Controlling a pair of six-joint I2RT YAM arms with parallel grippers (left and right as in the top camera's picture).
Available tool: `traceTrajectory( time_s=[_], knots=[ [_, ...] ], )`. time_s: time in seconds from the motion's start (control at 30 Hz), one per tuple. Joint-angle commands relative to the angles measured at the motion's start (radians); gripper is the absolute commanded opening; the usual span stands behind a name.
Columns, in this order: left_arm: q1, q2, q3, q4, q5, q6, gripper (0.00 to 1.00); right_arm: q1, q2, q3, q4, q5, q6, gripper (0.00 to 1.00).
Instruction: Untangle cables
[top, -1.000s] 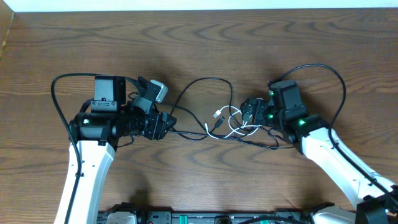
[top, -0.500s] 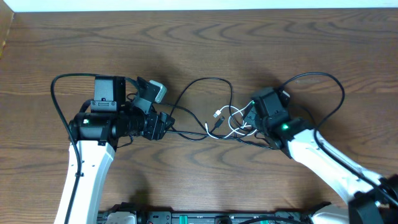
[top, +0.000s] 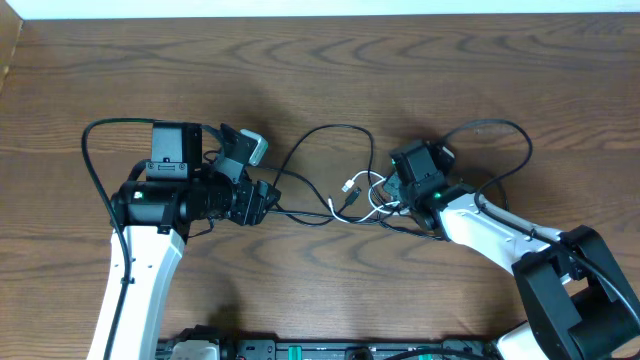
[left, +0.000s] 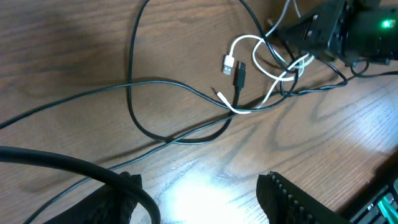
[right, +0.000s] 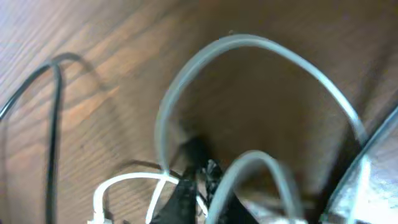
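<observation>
The cables (top: 362, 198) lie knotted mid-table: thin black cords and a white one with a silver plug (top: 348, 185). One black cord loops up and left (top: 320, 132). My right gripper (top: 397, 190) is shut in the right side of the knot. In the right wrist view its tips (right: 199, 186) pinch together where a white cable (right: 130, 180) runs in, and blurred loops (right: 249, 43) arch over them. My left gripper (top: 272, 196) stands open left of the knot. Its fingers (left: 292, 199) hold nothing, and a black cord (left: 134, 106) lies ahead of them.
Thick arm cables loop beside each arm, one at the left (top: 90, 160) and one at the right (top: 515, 140). The table's far edge (top: 320, 14) meets a white wall. Dark equipment (top: 330, 350) lines the near edge.
My right gripper moved left into the tangle and went from open to shut. The left arm stayed still.
</observation>
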Motion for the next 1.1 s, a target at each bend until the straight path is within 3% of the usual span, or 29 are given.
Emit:
traceTrajectory(
  time_s=[0.0,0.17,0.3,0.4,0.5,0.83,0.87,1.07],
  knots=[
    [-0.003,0.0,-0.005,-0.003,-0.003,0.016,0.66,0.005,-0.01,0.007,0.023,-0.016,-0.088,0.01],
    [-0.003,0.0,-0.005,-0.003,-0.003,0.013,0.66,0.004,-0.064,0.013,0.059,-0.078,-0.198,0.01],
    [-0.003,0.0,-0.005,-0.003,-0.003,0.013,0.66,0.004,-0.147,0.051,0.06,-0.097,-0.366,0.01],
    [-0.003,0.0,-0.005,-0.003,-0.003,0.013,0.74,0.004,-0.233,0.101,0.05,-0.1,-0.482,0.01],
    [-0.003,0.003,-0.005,-0.003,-0.003,0.013,0.76,0.001,-0.325,0.161,0.05,-0.071,-0.572,0.01],
    [-0.003,0.053,-0.005,-0.003,-0.002,0.012,0.79,-0.012,-0.531,0.296,0.118,0.005,-0.631,0.01],
    [-0.003,0.061,-0.005,-0.002,0.003,0.011,0.84,-0.012,-0.541,0.299,0.122,0.002,-0.631,0.01],
    [-0.003,0.087,-0.005,0.087,0.26,0.024,0.91,-0.008,-0.546,0.3,0.108,-0.068,-0.63,0.01]
  ],
)
